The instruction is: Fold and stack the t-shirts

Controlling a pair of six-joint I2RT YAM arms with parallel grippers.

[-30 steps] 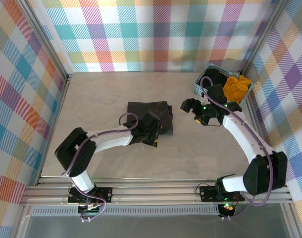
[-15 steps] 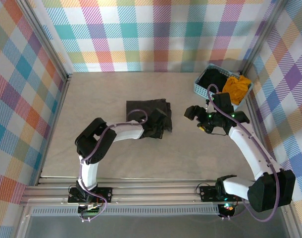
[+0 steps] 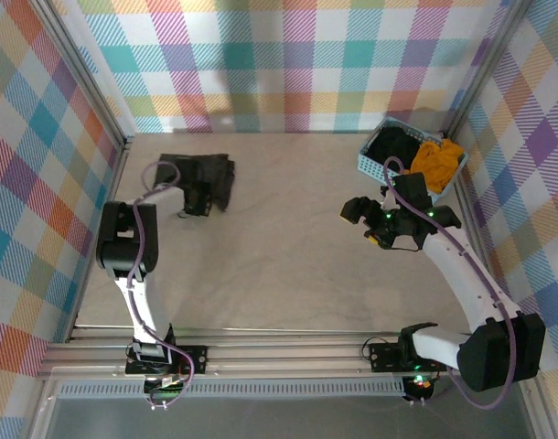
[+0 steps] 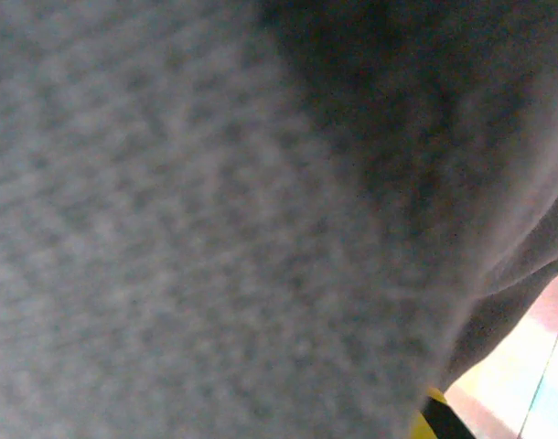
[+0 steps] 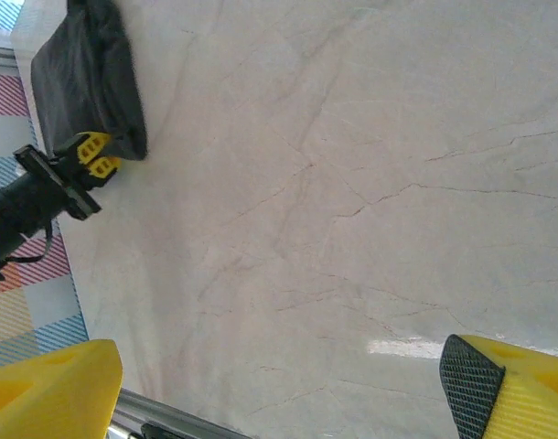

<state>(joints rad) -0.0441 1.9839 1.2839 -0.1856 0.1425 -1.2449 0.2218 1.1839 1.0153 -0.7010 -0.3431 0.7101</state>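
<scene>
**Left pincer on charcoal shirt at far left; right pincer wide over bare stone**

Top external. Folded charcoal t-shirt (image 3: 219,174) lies at about 10 o'clock on the tabletop (image 3: 288,265), close to the plaid walls (image 3: 288,64). Light blue basket (image 3: 367,165) sits at 2 o'clock in the far right corner. It holds a black t-shirt (image 3: 394,144), with a mustard-orange t-shirt (image 3: 440,162) on its 3 o'clock side. Nothing lies between the charcoal shirt and the basket. Left arm runs straight up from its base, then bends toward 2 o'clock; a purple cable (image 3: 160,174) loops at the bend. Left pincer (image 3: 202,194) sits on the shirt's near edge. Right arm curves up its side toward 11 o'clock, with the right pincer (image 3: 357,210) over bare surface, just short of the basket.

Left wrist. Blurred grey cloth (image 4: 215,229) pressed close to the lens. A sliver of plaid at 5 o'clock.

Right wrist. Own yellow fingers (image 5: 41,389) stand far apart at the lower corners: right pincer (image 5: 279,389) open, holding nothing, marbled tabletop (image 5: 352,183) beneath. At 10 o'clock, the charcoal t-shirt (image 5: 82,73); left pincer (image 5: 94,155) has its yellow tips nearly together, closed on the shirt's corner.
</scene>
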